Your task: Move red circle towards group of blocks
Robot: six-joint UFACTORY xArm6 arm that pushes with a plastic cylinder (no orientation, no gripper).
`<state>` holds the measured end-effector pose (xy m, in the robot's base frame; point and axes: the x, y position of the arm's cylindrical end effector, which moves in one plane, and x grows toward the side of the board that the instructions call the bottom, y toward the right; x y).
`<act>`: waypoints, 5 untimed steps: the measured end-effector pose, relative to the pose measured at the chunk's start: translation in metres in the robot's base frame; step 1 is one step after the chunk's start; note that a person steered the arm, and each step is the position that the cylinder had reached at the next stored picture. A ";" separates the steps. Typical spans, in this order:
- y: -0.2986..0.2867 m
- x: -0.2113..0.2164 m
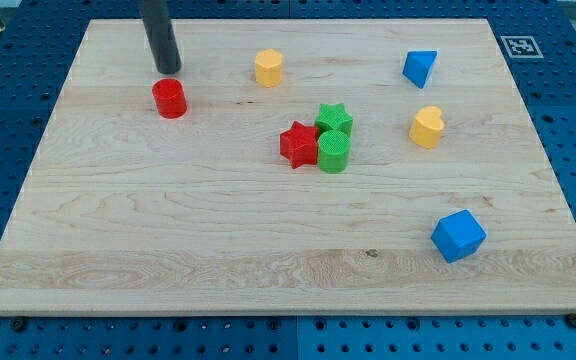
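My tip [169, 70] rests on the wooden surface [168, 240] near its top-left corner, just above the red circle [170, 98] in the view, very close to it, though I cannot tell whether the two touch. The arm carries no fingers, only the dark rod, so there is nothing to spread or press together.

The red circle sits in the upper-left part of the surface, well apart from the group of blocks near the centre. That group is made of three pieces packed together: a red star [298, 144] on the view's left, a green star [334, 119] toward the top edge, and a green cylinder [333, 152] just below the green star and touching the red star's right side.

A yellow hexagonal block [268, 67] lies near the top edge, between the red circle and the group. A blue triangular block [419, 67] stands toward the top-right corner. A yellow heart [426, 127] sits to the right of the group, nearer the right edge. A blue cube [458, 236] rests, tilted, toward the bottom-right corner
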<state>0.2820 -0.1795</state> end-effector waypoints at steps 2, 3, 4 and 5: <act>-0.040 0.033; -0.040 0.048; -0.036 0.055; -0.036 0.055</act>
<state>0.3372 -0.2151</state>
